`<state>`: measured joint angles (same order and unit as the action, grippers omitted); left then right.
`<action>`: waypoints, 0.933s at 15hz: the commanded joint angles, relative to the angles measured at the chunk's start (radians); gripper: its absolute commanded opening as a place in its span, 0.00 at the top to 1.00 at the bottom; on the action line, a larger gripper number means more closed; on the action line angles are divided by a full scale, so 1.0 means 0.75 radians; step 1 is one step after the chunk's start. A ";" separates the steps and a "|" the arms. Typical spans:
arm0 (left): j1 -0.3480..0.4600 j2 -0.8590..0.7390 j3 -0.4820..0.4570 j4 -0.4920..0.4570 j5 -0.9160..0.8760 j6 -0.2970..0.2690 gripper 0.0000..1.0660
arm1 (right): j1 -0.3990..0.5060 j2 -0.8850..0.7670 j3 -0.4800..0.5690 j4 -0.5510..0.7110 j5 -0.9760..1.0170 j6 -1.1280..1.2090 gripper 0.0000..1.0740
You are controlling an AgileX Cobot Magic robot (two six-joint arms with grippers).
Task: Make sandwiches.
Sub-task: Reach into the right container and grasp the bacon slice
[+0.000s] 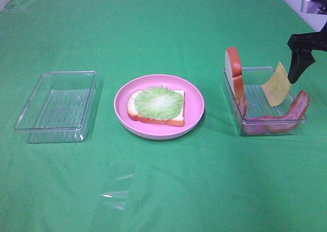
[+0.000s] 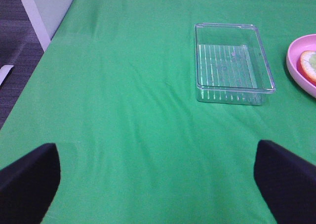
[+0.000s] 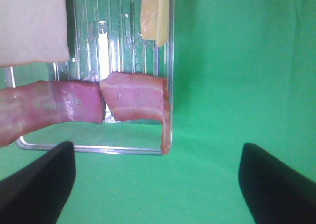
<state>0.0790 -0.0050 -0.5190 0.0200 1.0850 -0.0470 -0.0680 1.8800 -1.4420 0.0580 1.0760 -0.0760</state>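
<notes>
The sandwich is half built on a pink plate (image 1: 159, 82) at the middle of the green desk (image 1: 204, 191): one bread slice (image 1: 131, 107) lies flat there with a lettuce leaf (image 1: 159, 103) on top of it. The other parts sit in a clear tray (image 1: 253, 95) toward the right edge. In it, a second slice (image 1: 234, 71) stands on edge against the left wall, a cheese square (image 1: 276, 85) leans near the far right corner, and bacon strips (image 1: 294, 112) curve along the near wall, one end riding up over the rim. An empty tray (image 1: 56, 107) sits toward the left edge.

The right gripper (image 3: 157, 184) hangs above the right tray's right side, its jaws spread wide and holding nothing. The left gripper (image 2: 158, 184) is above the desk's left part, also wide open and empty, with the empty tray ahead of it.
</notes>
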 commanded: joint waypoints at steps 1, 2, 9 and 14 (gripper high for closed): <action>0.001 -0.025 0.003 -0.007 -0.015 0.004 0.05 | -0.004 0.064 -0.004 0.004 -0.019 -0.023 0.19; 0.001 -0.025 0.003 -0.007 -0.015 0.004 0.05 | -0.004 0.091 -0.004 0.008 -0.027 -0.023 0.19; 0.001 -0.025 0.003 -0.007 -0.015 0.004 0.05 | -0.004 0.201 -0.003 0.027 -0.085 -0.037 0.25; 0.001 -0.025 0.003 -0.007 -0.015 0.004 0.05 | -0.004 0.203 -0.003 0.007 -0.092 -0.003 0.81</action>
<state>0.0790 -0.0050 -0.5190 0.0200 1.0850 -0.0470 -0.0680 2.0260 -1.4430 0.0720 1.0080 -0.0850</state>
